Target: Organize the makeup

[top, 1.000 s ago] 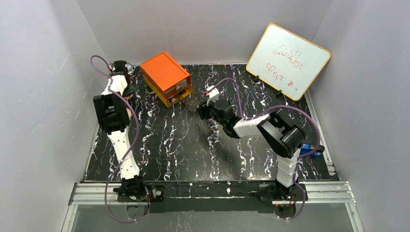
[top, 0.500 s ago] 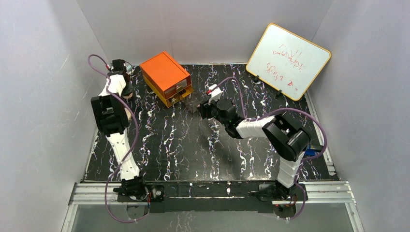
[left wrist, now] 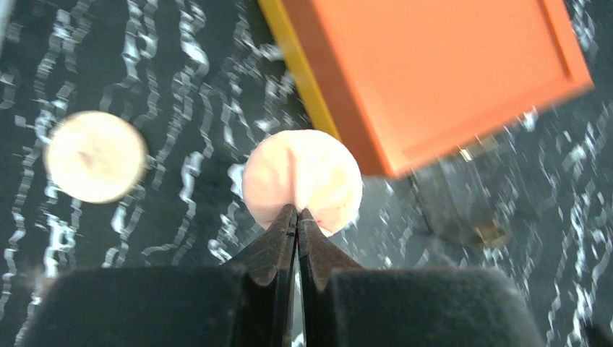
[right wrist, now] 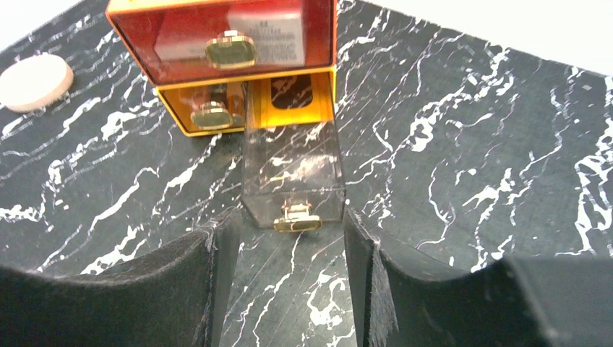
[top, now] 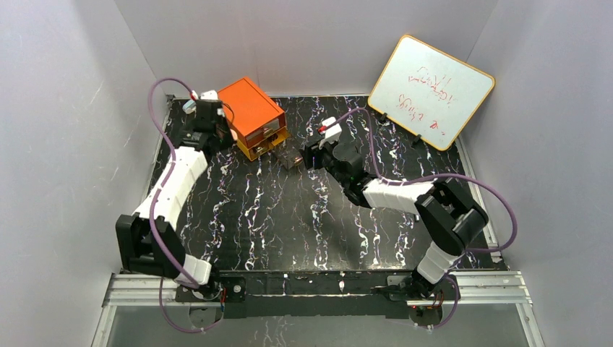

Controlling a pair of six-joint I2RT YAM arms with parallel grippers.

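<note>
In the left wrist view my left gripper (left wrist: pixel 296 211) is shut on the edge of a round peach-pink disc (left wrist: pixel 302 181) and holds it beside the orange drawer box (left wrist: pixel 434 65). A second, paler disc (left wrist: pixel 94 155) lies on the table to its left, and it also shows in the right wrist view (right wrist: pixel 35 82). My right gripper (right wrist: pixel 289 224) is open, with a finger on each side of the gold handle (right wrist: pixel 296 217) of a clear drawer (right wrist: pixel 293 170) pulled out of the box. In the top view the left gripper (top: pixel 214 134) is at the box's left and the right gripper (top: pixel 307 155) at the drawer (top: pixel 291 159). The stick is out of view, and the tube lies in the back-left corner.
The orange box (top: pixel 249 116) stands at the back centre-left on the black marbled table (top: pixel 289 231). A whiteboard (top: pixel 431 90) leans at the back right. White walls close in the sides and back.
My left arm has swung from the back-left corner to the right, up to the orange box. My right arm has risen a little at the drawer.
</note>
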